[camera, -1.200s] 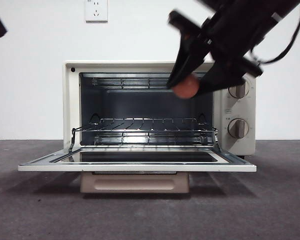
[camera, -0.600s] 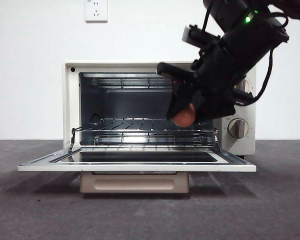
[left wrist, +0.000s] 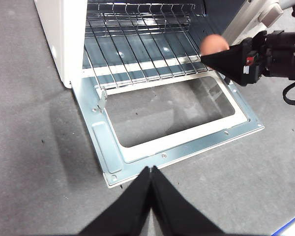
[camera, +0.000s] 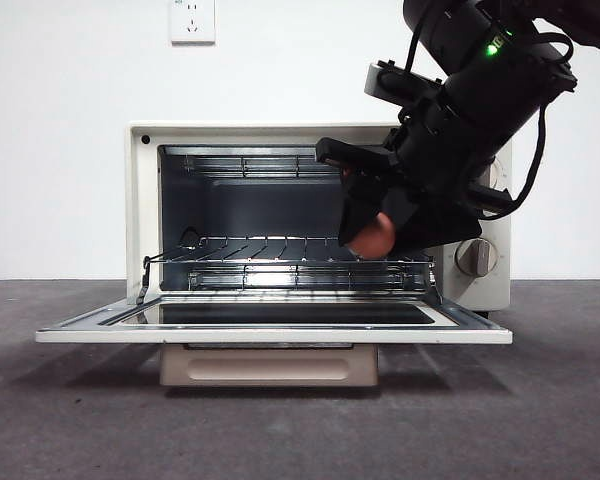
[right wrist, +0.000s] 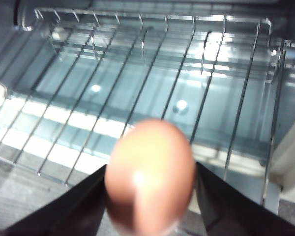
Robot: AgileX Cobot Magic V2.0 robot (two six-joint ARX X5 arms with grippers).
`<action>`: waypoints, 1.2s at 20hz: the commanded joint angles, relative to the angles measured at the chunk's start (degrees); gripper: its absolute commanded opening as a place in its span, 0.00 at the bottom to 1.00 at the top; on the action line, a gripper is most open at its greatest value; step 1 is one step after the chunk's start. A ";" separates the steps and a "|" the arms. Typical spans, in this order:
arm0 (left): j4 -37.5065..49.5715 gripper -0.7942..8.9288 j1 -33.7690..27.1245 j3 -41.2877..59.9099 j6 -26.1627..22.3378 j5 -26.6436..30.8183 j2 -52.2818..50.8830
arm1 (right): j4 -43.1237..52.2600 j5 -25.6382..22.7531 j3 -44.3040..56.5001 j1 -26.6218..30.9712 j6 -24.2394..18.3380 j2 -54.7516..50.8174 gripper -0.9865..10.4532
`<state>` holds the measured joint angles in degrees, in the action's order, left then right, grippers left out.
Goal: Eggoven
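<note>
Partly hidden egg (camera: 372, 236) btwn R gripper (camera: 365, 225) jaws

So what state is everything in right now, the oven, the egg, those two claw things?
Toaster oven: door folded down flat, open.
Wire rack: inside the oven, with the egg on it.
Egg: whole, resting on the rack near its front edge.
Right gripper: opening around the egg.
Left gripper: shut, empty, waiting in front of the open door.
</note>
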<state>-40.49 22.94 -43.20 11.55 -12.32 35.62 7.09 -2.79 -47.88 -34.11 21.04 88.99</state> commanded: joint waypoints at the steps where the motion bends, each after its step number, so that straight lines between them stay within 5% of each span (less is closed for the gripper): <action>1: 0.59 0.09 0.15 -0.33 -0.33 -0.22 0.28 | 0.09 -0.24 -0.61 -0.42 -0.37 1.22 0.35; 16: 0.61 0.09 0.15 -0.33 -0.33 -0.22 0.31 | -2.95 1.33 -0.61 -0.44 -0.28 -4.46 0.36; 24: 10.73 0.09 -2.99 3.80 1.49 -0.44 6.60 | -19.91 1.31 -0.61 -3.61 -1.09 -29.59 0.36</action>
<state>-29.74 19.57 -38.85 12.29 -12.67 42.22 -13.30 -1.50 -47.88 -37.21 20.80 58.96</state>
